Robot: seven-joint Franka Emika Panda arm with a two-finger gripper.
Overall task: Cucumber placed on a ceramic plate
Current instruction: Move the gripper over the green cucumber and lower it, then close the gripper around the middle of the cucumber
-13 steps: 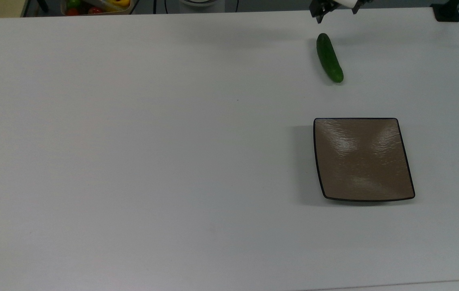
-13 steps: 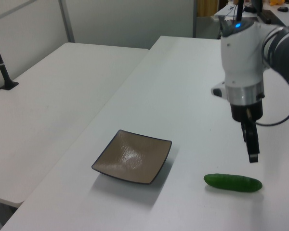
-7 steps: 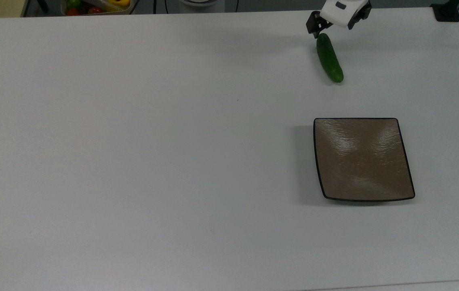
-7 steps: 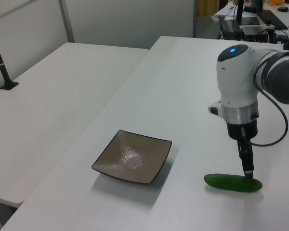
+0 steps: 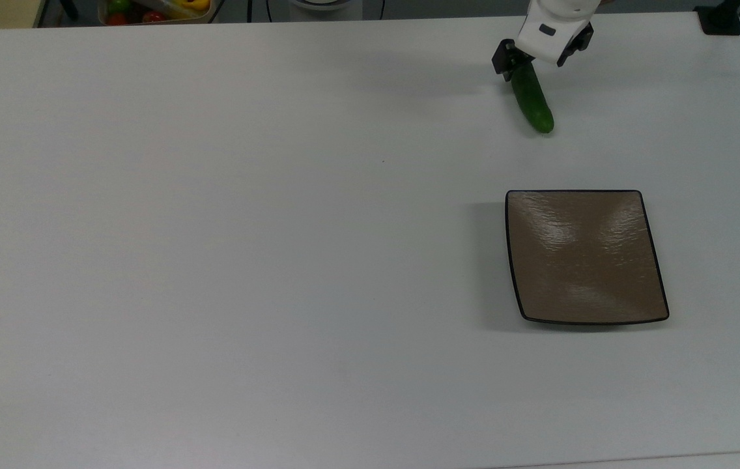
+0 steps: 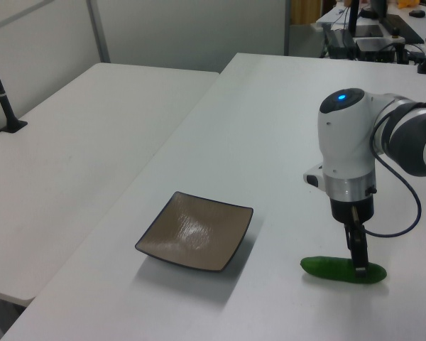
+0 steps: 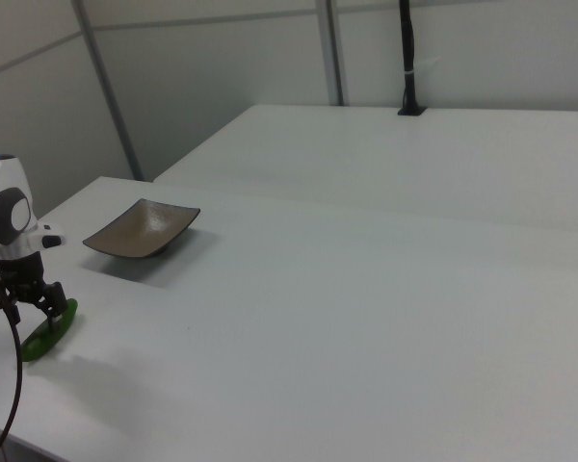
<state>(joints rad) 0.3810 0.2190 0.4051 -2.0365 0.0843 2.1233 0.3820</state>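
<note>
I have the gripper [image 5: 521,65] coming down toward the desk [image 5: 246,228], set over the far end of the cucumber [image 5: 533,104], the end toward the top view's upper edge. In the left view the gripper [image 6: 358,257] points straight down from the white wrist, with one dark finger [image 6: 360,254] in front of the cucumber [image 6: 343,270] near the left view's right end of it. In the right view the gripper [image 7: 34,296] straddles the cucumber [image 7: 50,332], with a dark finger on each side of the green body, so I read the fingers as spread around the cucumber and not yet clamped on it. The cucumber lies flat on the desk, its free end pointing down the top view toward the ceramic plate [image 5: 585,256]. The plate sits well apart from the cucumber, lower in the top view and slightly to the top view's right, with nothing on its glossy brown surface. In the left view the ceramic plate [image 6: 195,231] is to the left of the cucumber, and in the right view the ceramic plate [image 7: 143,229] lies beyond the gripper, further back. A bin of coloured produce [image 5: 155,10] sits past the desk's far edge at the top view's upper left.
</note>
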